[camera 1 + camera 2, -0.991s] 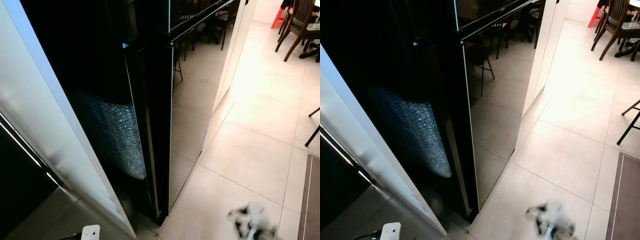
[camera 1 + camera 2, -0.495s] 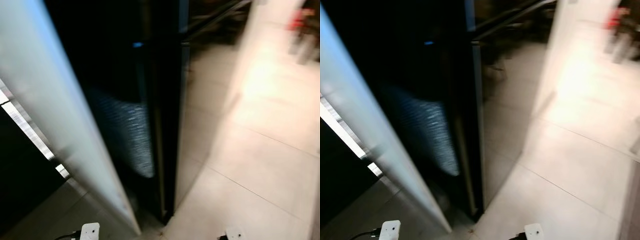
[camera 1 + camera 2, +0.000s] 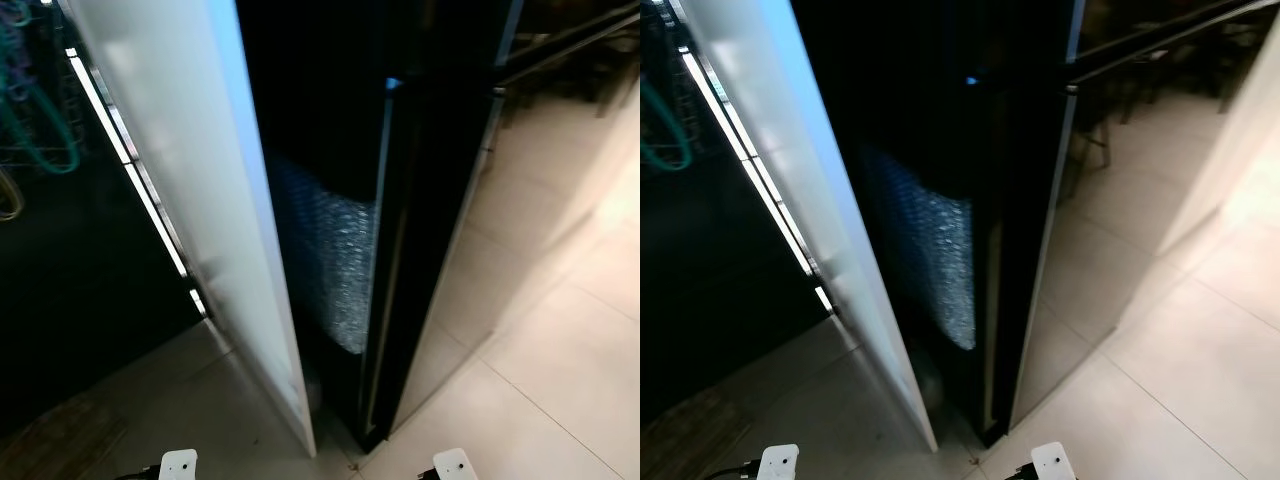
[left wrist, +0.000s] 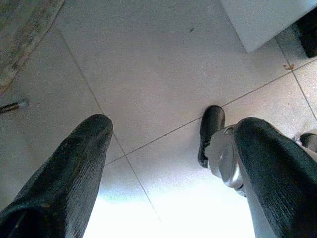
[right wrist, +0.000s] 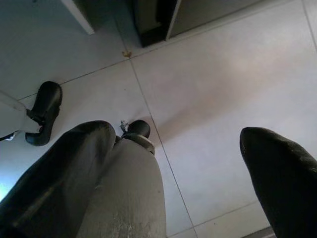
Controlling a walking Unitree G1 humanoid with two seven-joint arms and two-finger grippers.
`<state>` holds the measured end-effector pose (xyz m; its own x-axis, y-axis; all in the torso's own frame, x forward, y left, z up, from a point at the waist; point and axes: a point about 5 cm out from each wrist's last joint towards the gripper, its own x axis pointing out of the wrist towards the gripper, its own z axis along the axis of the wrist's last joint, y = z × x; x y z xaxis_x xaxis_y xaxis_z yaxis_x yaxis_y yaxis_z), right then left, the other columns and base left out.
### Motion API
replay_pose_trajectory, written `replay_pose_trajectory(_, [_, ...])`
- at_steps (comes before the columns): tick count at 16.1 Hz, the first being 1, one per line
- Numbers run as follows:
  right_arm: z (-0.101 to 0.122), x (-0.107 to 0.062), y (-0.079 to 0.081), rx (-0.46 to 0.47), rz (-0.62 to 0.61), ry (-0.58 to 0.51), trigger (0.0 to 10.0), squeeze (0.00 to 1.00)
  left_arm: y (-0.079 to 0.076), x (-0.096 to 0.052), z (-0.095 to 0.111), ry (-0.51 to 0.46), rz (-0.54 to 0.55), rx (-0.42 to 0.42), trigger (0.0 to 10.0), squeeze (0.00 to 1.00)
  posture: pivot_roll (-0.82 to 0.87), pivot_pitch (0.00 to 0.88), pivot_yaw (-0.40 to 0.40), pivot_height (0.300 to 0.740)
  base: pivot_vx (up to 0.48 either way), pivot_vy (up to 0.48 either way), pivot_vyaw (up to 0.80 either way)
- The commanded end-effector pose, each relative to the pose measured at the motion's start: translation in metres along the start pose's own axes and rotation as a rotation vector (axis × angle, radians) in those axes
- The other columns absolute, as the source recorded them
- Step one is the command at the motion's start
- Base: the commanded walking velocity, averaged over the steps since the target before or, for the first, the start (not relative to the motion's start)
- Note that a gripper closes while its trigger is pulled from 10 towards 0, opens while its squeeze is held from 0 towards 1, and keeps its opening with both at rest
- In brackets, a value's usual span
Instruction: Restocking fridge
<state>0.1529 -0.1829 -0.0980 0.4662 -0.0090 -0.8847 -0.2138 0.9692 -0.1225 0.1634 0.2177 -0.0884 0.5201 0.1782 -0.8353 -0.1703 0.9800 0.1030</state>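
Fridge point(image 3: 1080, 200) dominates the head views, a tall cabinet of glossy black glass whose smooth front mirrors the pale floor and some dim chair legs, and it serves here as the marker for everything else. Just beside its dark side stands a tall white panel point(image 3: 200, 180), matt and flat, with a narrow dark gap between the two. In that gap, against the fridge's side, hangs a sheet of bubble wrap point(image 3: 930, 250), dimpled and faintly glinting. The floor point(image 3: 560, 400) spreading out from the fridge's foot is large cream tiles with thin grout lines. Both arms hang low over those tiles near the fridge's base: the left gripper point(image 4: 173, 163) and the right gripper point(image 5: 188, 168) each show their ribbed black fingers spread well apart, holding nothing. By my reading the step in hand is the approach, with no stock picked up yet; the next move calls for turning further left, away from the fridge's front and past the white panel.
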Motion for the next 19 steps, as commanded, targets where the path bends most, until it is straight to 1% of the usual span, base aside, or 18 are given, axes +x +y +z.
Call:
replay_pose_trajectory(1, [-0.0018, 0.0001, 0.0028, -0.012, 0.012, 0.013, 10.0, 0.0, 0.0043, -0.0003, -0.0027, 0.019, 0.007, 0.007, 10.0, 0.0, -0.09, 0.0, 0.04, 0.74, 0.0, 0.0, 0.8])
replay_pose_trajectory(8, [-0.004, -0.0002, 0.0045, -0.017, 0.03, 0.02, 10.0, 0.0, 0.0049, -0.0007, -0.0049, 0.024, -0.002, 0.024, 10.0, 0.0, -0.1, 0.0, 0.041, 0.74, 0.0, 0.0, 0.8])
replay_pose_trajectory(19, [-0.0045, -0.0005, 0.0004, -0.013, 0.028, 0.025, 10.0, 0.0, 0.0025, -0.0006, -0.0048, 0.023, -0.006, 0.014, 10.0, 0.0, -0.09, 0.0, 0.024, 0.74, 0.0, 0.0, 0.8])
